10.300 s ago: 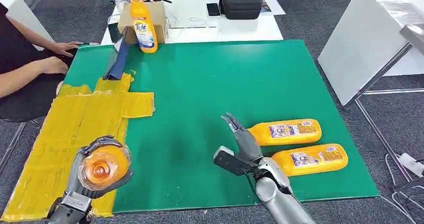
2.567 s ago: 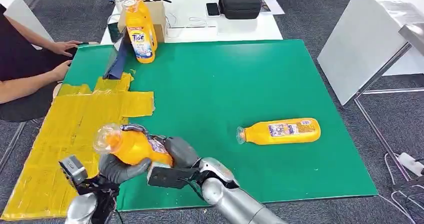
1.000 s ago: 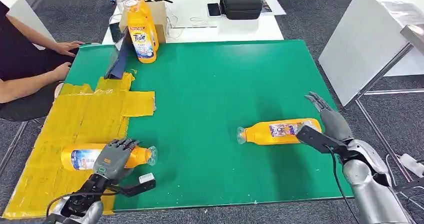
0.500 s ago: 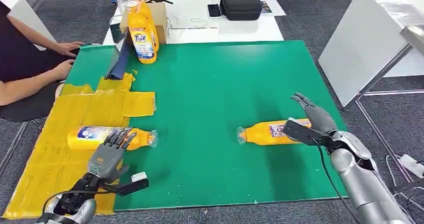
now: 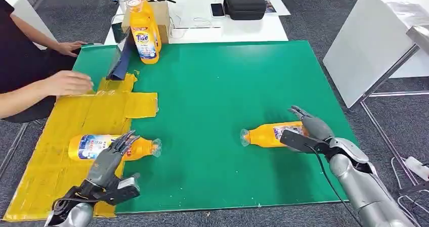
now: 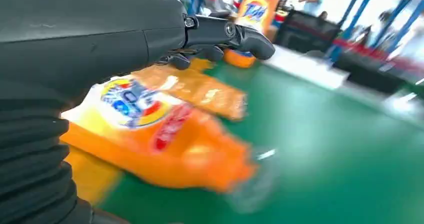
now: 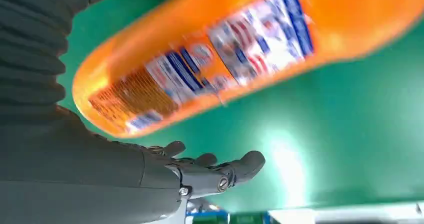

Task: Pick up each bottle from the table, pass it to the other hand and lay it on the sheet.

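The orange bottle (image 5: pixel 270 134) left on the green counter (image 5: pixel 217 90) lies on its side, label up, its clear cap end away from the right hand (image 5: pixel 307 131). A second ago that hand hung beyond the bottle's base; it has since come in over the base end, fingers (image 7: pixel 220 174) spread and curved beside the body, not yet closed on it as far as the wrist view shows. I judge the next pickup is starting.

The bottle on the sheet (image 5: pixel 114 147) was under the left hand's fingers a second ago. Now it lies on the yellow sheet (image 5: pixel 71 131) with its neck and cap jutting onto the green, and the left hand (image 5: pixel 107 164) is still over the bottle, fingers (image 6: pixel 240 34) apart and holding nothing. That bottle looks delivered.

Both bottles are glossy, flattened orange plastic with printed labels, so they should sit without rolling. Farther off, two upright bottles (image 5: pixel 142 32) stand at the counter's far edge, and a person's hand (image 5: pixel 68 82) rests on the sheet's far end.
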{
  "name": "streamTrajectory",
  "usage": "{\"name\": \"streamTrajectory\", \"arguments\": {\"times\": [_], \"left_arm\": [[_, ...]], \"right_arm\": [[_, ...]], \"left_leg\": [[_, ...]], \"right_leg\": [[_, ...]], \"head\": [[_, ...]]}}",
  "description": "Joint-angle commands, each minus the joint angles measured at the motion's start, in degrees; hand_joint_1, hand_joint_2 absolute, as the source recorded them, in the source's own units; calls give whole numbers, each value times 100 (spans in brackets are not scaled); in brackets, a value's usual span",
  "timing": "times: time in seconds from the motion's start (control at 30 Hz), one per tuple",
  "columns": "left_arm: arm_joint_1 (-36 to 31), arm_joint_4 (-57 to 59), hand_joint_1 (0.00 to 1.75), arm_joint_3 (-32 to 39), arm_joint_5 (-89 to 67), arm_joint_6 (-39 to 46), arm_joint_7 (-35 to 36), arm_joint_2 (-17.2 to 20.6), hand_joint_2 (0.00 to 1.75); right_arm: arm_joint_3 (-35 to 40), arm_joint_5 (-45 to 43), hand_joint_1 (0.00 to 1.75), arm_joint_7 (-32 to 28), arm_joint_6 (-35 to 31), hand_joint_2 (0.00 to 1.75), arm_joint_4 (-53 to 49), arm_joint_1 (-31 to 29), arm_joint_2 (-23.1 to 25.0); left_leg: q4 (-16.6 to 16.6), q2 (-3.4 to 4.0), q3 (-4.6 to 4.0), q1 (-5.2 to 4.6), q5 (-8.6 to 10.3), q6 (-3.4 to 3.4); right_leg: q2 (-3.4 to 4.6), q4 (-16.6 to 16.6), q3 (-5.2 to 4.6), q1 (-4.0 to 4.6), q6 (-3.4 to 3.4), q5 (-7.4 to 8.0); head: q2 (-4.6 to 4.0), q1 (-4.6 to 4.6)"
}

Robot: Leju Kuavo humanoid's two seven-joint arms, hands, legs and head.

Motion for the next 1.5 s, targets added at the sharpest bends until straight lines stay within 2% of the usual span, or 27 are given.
{"name": "streamTrajectory", "arguments": {"times": [0.03,0.07,0.1,0.17,0.23,0.3,0.37,0.4,0.53,0.7,0.73,0.8,0.83,0.87,0.9,0.97,1.07,1.13,1.17,1.2,1.27,1.33,1.4,1.47,1.5], "left_arm": [[-98,-564,0,874,937,-608,-403,-627,175],[-184,-462,0,836,972,-651,-446,-602,175],[-266,-346,0,812,999,-677,-475,-593,175],[-494,-48,0,700,1045,-671,-553,-579,175],[-723,213,0,562,1109,-640,-629,-601,175],[-927,404,0,421,1172,-632,-642,-610,175],[-1034,486,0,300,1239,-582,-637,-587,175],[-1045,484,0,285,1261,-567,-631,-580,175],[-1011,402,0,256,1362,-569,-616,-593,175],[-1072,429,0,219,1386,-581,-617,-622,175],[-1078,429,0,222,1423,-586,-610,-630,175],[-959,280,0,259,1455,-581,-592,-632,175],[-755,39,0,399,1564,-622,-544,-672,175],[-620,-134,0,463,1597,-677,-533,-668,175],[-559,-230,0,498,1596,-717,-526,-675,175],[-542,-250,0,515,1592,-732,-523,-681,175],[-586,-196,0,532,1581,-749,-521,-707,175],[-573,-207,0,551,1585,-751,-522,-720,175],[-465,-341,0,612,1615,-770,-528,-731,175],[-358,-496,0,668,1629,-818,-526,-740,175],[-407,-548,0,647,1625,-907,-525,-781,175],[-409,-599,0,621,1647,-939,-511,-837,175],[-307,-724,0,692,1788,-1060,-480,-913,175],[-157,-886,0,755,1791,-1068,-479,-962,175],[-110,-953,0,765,1771,-1082,-480,-971,175]], "right_arm": [[1022,-207,0,-42,752,175,702,-499,-728],[1284,-357,0,23,1153,175,676,-639,-1020],[1534,-412,175,93,1545,175,652,-810,-1293],[2064,-797,175,257,2284,175,400,-1102,-1957],[2506,-1143,175,395,2706,175,96,-1150,-2480],[2821,-1348,175,508,2783,175,-191,-999,-2865],[3051,-1699,175,688,2596,175,-449,-869,-3105],[3113,-1750,175,764,2514,175,-480,-860,-3126],[3506,-1706,175,812,2267,175,-191,-937,-2922],[3579,-1711,175,846,2125,175,-80,-818,-2831],[3516,-1747,175,857,1935,175,107,-764,-2665],[3214,-1591,175,691,1294,175,929,-712,-1890],[2708,-1590,175,404,577,175,1510,-677,-1149],[2556,-1476,175,362,313,175,1779,-706,-764],[2518,-1368,175,393,253,175,1903,-746,-594],[2502,-1320,175,403,251,175,1921,-766,-562],[2383,-1275,175,373,345,175,1774,-706,-688],[2132,-1354,175,215,196,175,1686,-620,-645],[1760,-1459,175,69,-39,175,1658,-537,-396],[1619,-1341,175,138,-103,175,1588,-544,-200],[1729,-1145,175,342,206,175,1627,-826,-71],[1691,-1106,175,348,166,175,1685,-838,107],[1102,-1278,175,-141,-236,175,1428,-500,441],[537,-1400,175,-451,-543,175,693,-29,749],[522,-1287,175,-261,-498,175,418,68,791]], "left_leg": [[7,1,7,3,-8,-3],[4,-2,3,0,-4,-2],[9,-2,8,2,-9,-4],[12,-13,1,-4,-4,-2],[16,-26,-9,-12,0,0],[10,-48,-1,-14,5,3],[2,-71,-3,-15,11,10],[6,-82,3,-13,6,8],[1,-52,4,-13,1,7],[-1,-53,16,-10,2,7],[-2,-46,13,-11,4,8],[-5,-38,26,-3,3,6],[-12,-21,36,3,3,5],[-10,-6,34,4,0,7],[-21,18,52,11,-1,3],[-8,41,36,14,-9,4],[-13,103,55,10,-17,-5],[-12,94,68,12,-15,-5],[-15,69,71,16,-7,-4],[-8,94,79,11,-11,3],[-15,116,88,20,-15,-4],[-6,120,70,14,-18,-2],[-7,136,77,18,-21,-7],[-11,129,89,21,-20,-9],[-15,125,92,22,-17,-11]], "right_leg": [[16,4,8,2,-10,-5],[9,3,4,0,-7,-3],[15,7,10,1,-11,-8],[4,13,2,-5,-10,-8],[-10,19,-6,-11,-7,-9],[-31,7,6,-12,-6,-9],[-62,-2,13,-13,-2,-6],[-65,0,23,-11,-6,-12],[-35,-8,21,-11,-5,0],[-39,-11,28,-8,-8,-1],[-37,-13,23,-8,-5,2],[-27,-23,36,0,-8,5],[-14,-35,46,5,-10,11],[-6,-32,42,7,-6,13],[27,-49,56,13,-13,23],[34,-27,44,14,-9,18],[100,-30,37,10,-27,37],[93,-34,40,13,-24,34],[80,-37,46,17,-30,32],[93,-31,49,13,-17,30],[131,-40,56,22,-28,38],[119,-22,48,14,-17,35],[129,-27,46,18,-31,45],[121,-31,50,23,-32,42],[122,-35,53,26,-37,42]], "head": [[0,0],[0,-2],[0,-2],[0,-2],[0,-4],[0,-4],[0,0],[0,0],[0,-2],[0,-2],[0,-4],[0,-4],[0,0],[0,-2],[0,-2],[0,2],[0,-4],[0,0],[0,0],[0,0],[0,0],[0,0],[0,0],[0,-4],[0,2]]}}
